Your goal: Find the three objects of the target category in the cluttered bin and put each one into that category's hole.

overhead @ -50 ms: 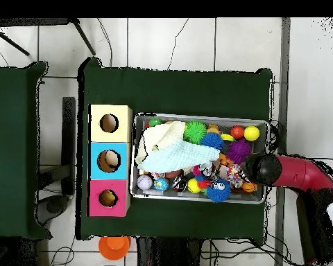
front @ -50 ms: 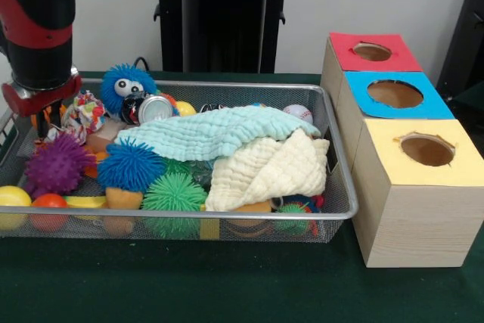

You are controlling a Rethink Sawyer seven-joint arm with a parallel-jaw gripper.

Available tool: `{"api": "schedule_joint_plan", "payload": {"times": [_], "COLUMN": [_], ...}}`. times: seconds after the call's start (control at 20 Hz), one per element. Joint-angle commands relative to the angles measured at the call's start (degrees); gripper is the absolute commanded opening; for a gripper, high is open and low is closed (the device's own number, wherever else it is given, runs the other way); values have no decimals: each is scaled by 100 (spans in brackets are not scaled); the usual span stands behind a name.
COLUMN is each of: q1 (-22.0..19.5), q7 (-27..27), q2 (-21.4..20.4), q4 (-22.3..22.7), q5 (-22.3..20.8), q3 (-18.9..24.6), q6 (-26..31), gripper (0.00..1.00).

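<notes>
Gripper [front @ -50 ms: 47, 120], fingers' state untellable, is hanging over the wire bin [front @ -50 ms: 336, 153]'s end farthest from the holed boxes [front @ -50 ms: 414, 187]; the loose toys there are lying clear of the cloths [front @ -50 ms: 219, 132].

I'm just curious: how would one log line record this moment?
arm: over bin end | cloths: covering toys | holes: nothing visible inside

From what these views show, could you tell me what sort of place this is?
Probably a robot lab's sorting test station: a wire bin crammed with toys and cloths, three wooden boxes with colour-topped holes, and a green-covered table on a tiled floor with cables.
</notes>
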Motion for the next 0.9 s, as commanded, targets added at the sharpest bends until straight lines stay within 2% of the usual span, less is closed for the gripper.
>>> {"api": "schedule_joint_plan", "payload": {"times": [0.05, 0.9], "q1": [149, 642], "q7": [414, 662], "q2": [-540, -1606], "q4": [1010, 1607], "q5": [233, 358], "q3": [639, 241], "q6": [-495, -102], "gripper": [0, 0]}}
